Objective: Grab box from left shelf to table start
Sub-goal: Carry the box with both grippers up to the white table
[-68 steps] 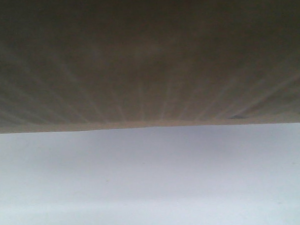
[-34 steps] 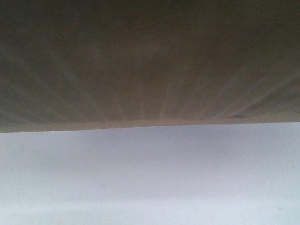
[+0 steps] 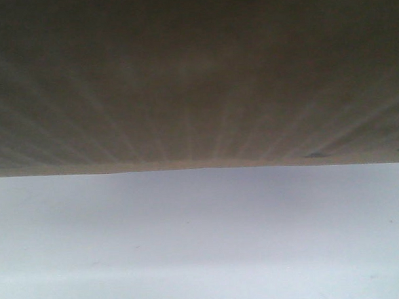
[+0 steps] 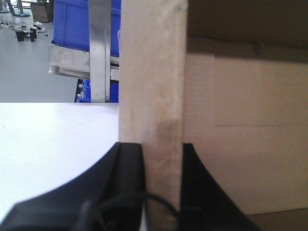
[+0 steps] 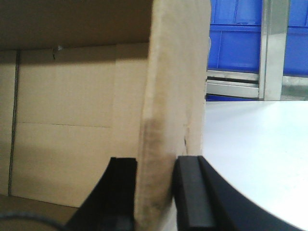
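Box (image 3: pixel 197 77) fills the top half of the front view, from 9 to 3 o'clock, with white surface (image 3: pixel 203 241) below it. You cannot tell from here whether the bottom edge touches the surface or hangs just over it.

Left hand (image 4: pixel 161 155) is narrowed onto the box's upright side wall, 1 finger outside and 1 inside. Right hand (image 5: pixel 155 166) has the same pinch on the opposite wall. The box interior shows at 3 o'clock in the left wrist view and at 9 o'clock in the right.

Handling, judged:
- Corrugated board is stiff along the panel, but a single wall will flex if the 2 hands pull unevenly.
- It's a large carton, so keep both sides level.
- Weight cannot be told and no contents are seen.
- The right wall looks bowed and smudged near the pads, so don't squeeze harder there.
- Best hold is where you are: mid-wall, both sides, deep on the fingers.

Around:
- Left shelf (image 4: pixel 70 57), with a steel rail and an upright post (image 4: pixel 100 48), sits at 11 o'clock in the left wrist view, behind the surface.
- Blue bins (image 4: pixel 72 19) are on the shelf, and show again at 1 o'clock in the right wrist view.
- The shelf is well apart from the hands.
- The surface beside each hand shows nothing in the way.
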Action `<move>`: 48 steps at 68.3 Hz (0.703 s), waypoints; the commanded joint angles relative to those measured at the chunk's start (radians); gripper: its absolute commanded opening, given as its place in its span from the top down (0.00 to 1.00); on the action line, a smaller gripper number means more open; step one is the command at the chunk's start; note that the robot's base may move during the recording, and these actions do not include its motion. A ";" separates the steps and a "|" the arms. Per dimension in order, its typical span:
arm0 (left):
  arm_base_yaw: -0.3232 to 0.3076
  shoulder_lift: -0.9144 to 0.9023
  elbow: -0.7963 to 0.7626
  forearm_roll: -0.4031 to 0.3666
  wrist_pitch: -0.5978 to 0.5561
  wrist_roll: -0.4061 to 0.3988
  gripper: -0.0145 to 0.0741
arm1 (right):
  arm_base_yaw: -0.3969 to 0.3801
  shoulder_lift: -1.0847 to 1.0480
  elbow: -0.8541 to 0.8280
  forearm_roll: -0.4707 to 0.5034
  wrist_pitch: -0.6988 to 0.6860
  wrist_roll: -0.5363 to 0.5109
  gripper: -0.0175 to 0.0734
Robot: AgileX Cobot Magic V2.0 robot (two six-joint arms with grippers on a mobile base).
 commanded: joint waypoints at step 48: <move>-0.005 0.006 -0.045 0.038 -0.208 -0.014 0.95 | -0.010 0.020 -0.027 -0.161 -0.161 -0.008 0.75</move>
